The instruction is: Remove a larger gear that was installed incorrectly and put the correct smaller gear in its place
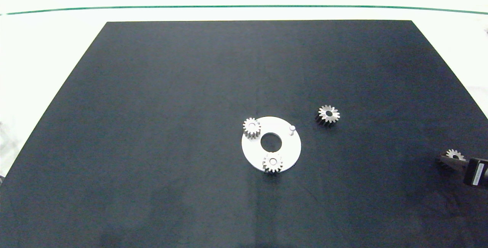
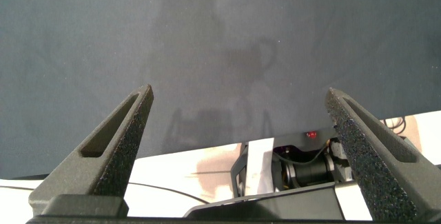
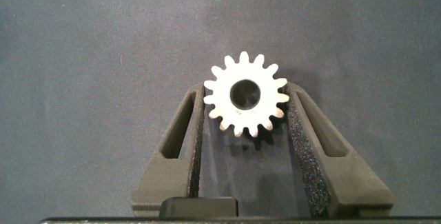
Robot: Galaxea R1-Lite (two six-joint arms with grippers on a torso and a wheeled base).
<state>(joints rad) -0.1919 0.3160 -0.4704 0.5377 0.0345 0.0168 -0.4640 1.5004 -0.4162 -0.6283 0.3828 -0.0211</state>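
Right gripper (image 3: pixel 244 124) low over mat, jaws clamping smaller gear (image 3: pixel 246 94); left gripper (image 2: pixel 241 124) jaws spread.

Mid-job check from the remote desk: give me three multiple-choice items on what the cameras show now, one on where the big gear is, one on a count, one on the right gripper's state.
1. Where is the larger gear?
A. On the disc's pin
B. On the dark mat, right of the disc
C. In the left gripper

2. How many gears sit on the white disc?
A. Two
B. Three
C. None

3. What is the right gripper doing?
A. Open and clear of everything
B. Closed around the smaller gear
C. Out of view

Answers:
1 B: it lies off the disc on the mat.
2 A: two gears on it, the pin bare.
3 B: both fingers touch the gear's teeth at the mat's right edge.
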